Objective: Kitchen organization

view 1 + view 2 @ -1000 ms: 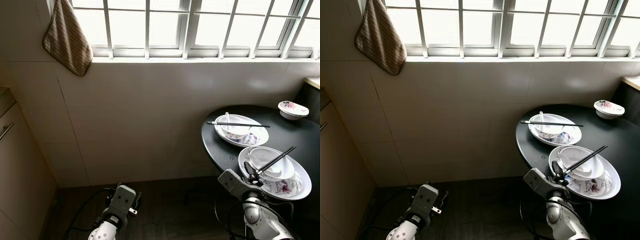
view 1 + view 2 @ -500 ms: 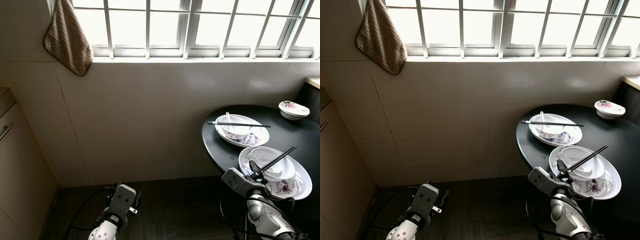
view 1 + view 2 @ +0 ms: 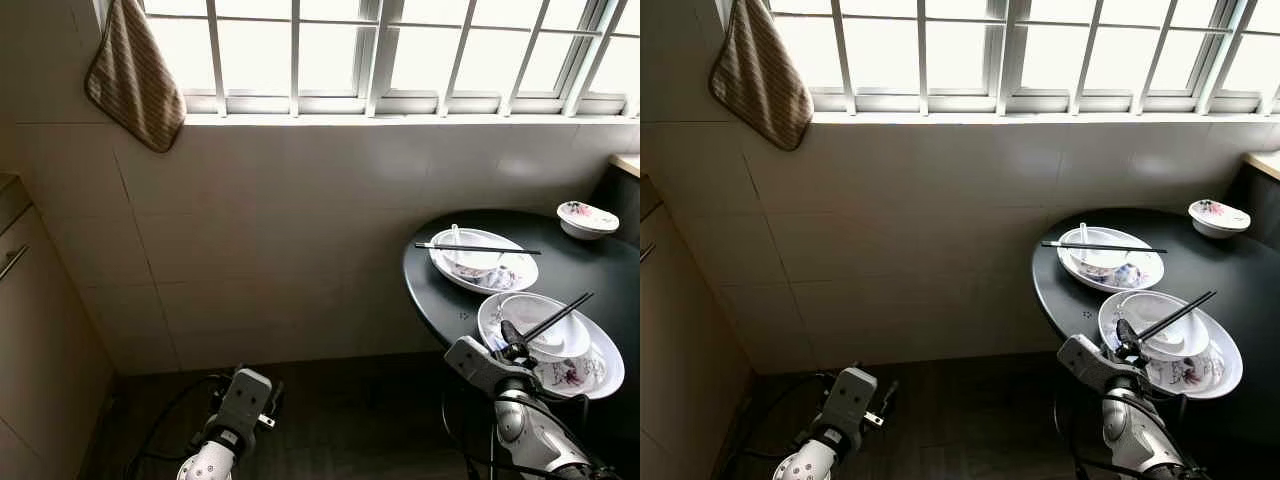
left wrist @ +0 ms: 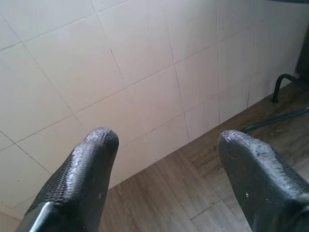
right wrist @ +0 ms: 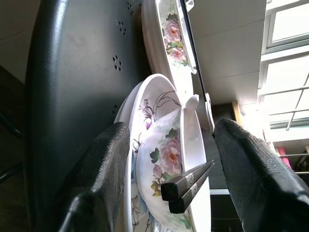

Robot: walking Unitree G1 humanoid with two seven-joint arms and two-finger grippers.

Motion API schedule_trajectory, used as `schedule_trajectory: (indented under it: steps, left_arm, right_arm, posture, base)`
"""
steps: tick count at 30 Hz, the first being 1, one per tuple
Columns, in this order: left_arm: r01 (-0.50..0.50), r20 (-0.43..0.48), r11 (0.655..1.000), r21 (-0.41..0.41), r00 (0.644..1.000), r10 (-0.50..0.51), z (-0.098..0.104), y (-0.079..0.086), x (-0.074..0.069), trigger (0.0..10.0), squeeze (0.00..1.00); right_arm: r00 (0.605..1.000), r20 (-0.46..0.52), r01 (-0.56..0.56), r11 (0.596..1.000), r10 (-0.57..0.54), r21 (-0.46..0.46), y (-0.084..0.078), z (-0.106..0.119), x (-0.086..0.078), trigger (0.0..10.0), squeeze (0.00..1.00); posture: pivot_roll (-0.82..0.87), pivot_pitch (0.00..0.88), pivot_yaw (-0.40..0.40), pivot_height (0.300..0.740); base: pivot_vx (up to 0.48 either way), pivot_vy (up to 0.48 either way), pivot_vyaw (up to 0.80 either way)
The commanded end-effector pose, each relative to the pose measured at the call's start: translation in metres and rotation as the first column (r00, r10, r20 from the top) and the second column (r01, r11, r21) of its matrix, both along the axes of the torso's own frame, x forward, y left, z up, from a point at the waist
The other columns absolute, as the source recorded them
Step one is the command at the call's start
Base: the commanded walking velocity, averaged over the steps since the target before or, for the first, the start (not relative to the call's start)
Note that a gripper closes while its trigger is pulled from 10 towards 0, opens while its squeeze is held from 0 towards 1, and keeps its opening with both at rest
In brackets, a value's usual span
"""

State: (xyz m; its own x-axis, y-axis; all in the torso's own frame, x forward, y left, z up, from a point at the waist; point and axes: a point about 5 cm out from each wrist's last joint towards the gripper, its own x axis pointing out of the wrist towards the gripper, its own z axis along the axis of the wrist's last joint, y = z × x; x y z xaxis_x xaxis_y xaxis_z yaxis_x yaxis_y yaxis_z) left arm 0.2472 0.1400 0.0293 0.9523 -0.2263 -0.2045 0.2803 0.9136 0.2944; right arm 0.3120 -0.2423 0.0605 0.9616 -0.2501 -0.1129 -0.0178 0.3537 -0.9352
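A round black table (image 3: 440, 290) stands at the right. Its near floral plate (image 3: 590, 375) holds a white bowl (image 3: 545, 325) with black chopsticks (image 3: 557, 317) lying across it. My right gripper (image 5: 171, 130) is open at this plate's left rim, one finger (image 5: 104, 169) over the table edge and the other finger (image 5: 256, 164) past the bowl (image 5: 166, 159), whose chopstick ends (image 5: 186, 186) poke between them. A farther plate (image 3: 520, 272) carries a bowl, a spoon and chopsticks (image 3: 478, 248). My left gripper (image 4: 166, 140) hangs open at about table-top height, facing the tiled wall.
A small floral bowl (image 3: 586, 218) sits at the table's back right. A striped towel (image 3: 135, 75) hangs by the barred window (image 3: 400, 50). A cabinet (image 3: 30, 330) stands at the left. A cable loops in the air from my left arm (image 3: 240, 400).
My right gripper has edged a little to the right, closer to the near plate and bowl. The left arm has not moved.
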Motion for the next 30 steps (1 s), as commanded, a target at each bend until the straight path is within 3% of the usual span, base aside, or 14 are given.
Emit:
schedule_trajectory:
  steps: [1, 30]
  left_arm:
    - [0.004, 0.004, 1.000, -0.012, 1.000, -0.004, 0.0006, -0.0016, 0.0023, 10.0, 0.00]
    - [0.001, 0.007, 1.000, -0.029, 1.000, -0.001, 0.0002, -0.0053, 0.0042, 10.0, 0.00]
  right_arm:
    - [1.000, 0.024, 0.003, 1.000, -0.002, -0.030, -0.0048, 0.0076, 0.0041, 10.0, 0.35]
    - [0.998, 0.064, 0.002, 0.997, 0.003, -0.073, -0.0019, 0.0132, 0.0041, 10.0, 0.35]
  posture:
    - [0.01, 0.000, -0.039, 0.740]
    - [0.00, 0.000, -0.046, 0.740]
  base:
    - [0.000, 0.000, 0.00]
    - [0.000, 0.000, 0.00]
